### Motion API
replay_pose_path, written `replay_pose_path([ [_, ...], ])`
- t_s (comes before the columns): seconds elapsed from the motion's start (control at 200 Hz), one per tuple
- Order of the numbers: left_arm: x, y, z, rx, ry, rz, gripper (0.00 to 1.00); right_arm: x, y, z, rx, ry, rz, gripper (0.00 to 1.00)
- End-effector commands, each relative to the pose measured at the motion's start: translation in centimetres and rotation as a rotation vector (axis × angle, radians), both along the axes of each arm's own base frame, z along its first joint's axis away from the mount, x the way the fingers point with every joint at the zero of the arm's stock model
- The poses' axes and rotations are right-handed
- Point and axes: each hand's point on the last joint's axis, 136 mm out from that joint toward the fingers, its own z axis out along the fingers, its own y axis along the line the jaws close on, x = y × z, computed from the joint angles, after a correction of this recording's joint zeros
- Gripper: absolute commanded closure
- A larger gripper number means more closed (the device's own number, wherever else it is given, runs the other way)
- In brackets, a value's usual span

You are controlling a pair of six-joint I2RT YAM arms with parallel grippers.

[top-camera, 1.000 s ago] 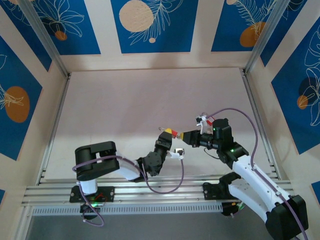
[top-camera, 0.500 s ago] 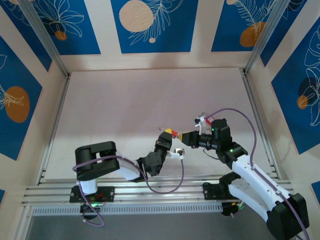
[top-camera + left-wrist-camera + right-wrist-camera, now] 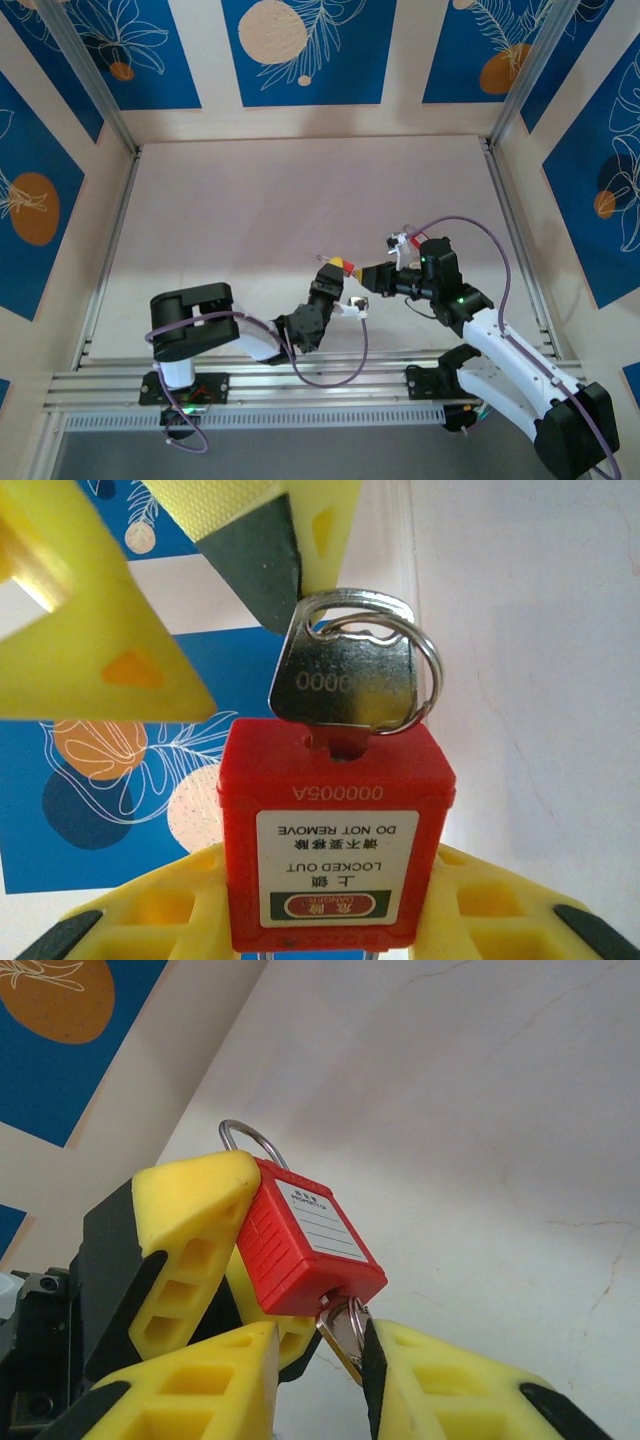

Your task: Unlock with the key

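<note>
Clamped by its body between the closed jaws of the left gripper (image 3: pixel 330 910): 1 red plastic padlock (image 3: pixel 335 830) with a white warning label (image 3: pixel 338 865), its print upside down from this wrist. Behind those jaws, poking out: the curved steel shackle (image 3: pixel 245 1140). Pushed into the end facing away from those jaws: 1 flat silver key (image 3: pixel 345 685), digits stamped on its head, on a wire ring (image 3: pixel 428 675). On 2 sides of that key head, slightly parted: the yellow jaws of the right gripper (image 3: pixel 320 1345). Cannot tell whether pinching or merely flanking it.
</note>
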Motion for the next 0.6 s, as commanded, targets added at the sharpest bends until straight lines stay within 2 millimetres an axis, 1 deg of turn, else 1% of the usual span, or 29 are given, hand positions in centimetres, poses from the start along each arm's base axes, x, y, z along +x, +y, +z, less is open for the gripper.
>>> replay_pose_path([
  [0.0,-0.3,-0.1,1.2,-0.082,-0.009,-0.001,0.8,-0.5,-0.1,-0.4,-0.026,0.005,0.014,0.69],
  [0.145,-0.3,-0.1,1.4,-0.086,-0.01,-0.002,0.81,0.0,-1.1,-1.6,-0.089,0.02,-0.049,0.68],
  [0.37,-0.3,-0.2,1.1,-0.08,-0.008,-0.003,0.81,0.1,-0.6,-1.1,-0.068,0.016,-0.029,0.68],
  [0.595,-0.2,-0.2,1.0,-0.079,-0.007,-0.001,0.81,0.4,-0.2,-0.1,-0.037,-0.001,-0.023,0.68],
])
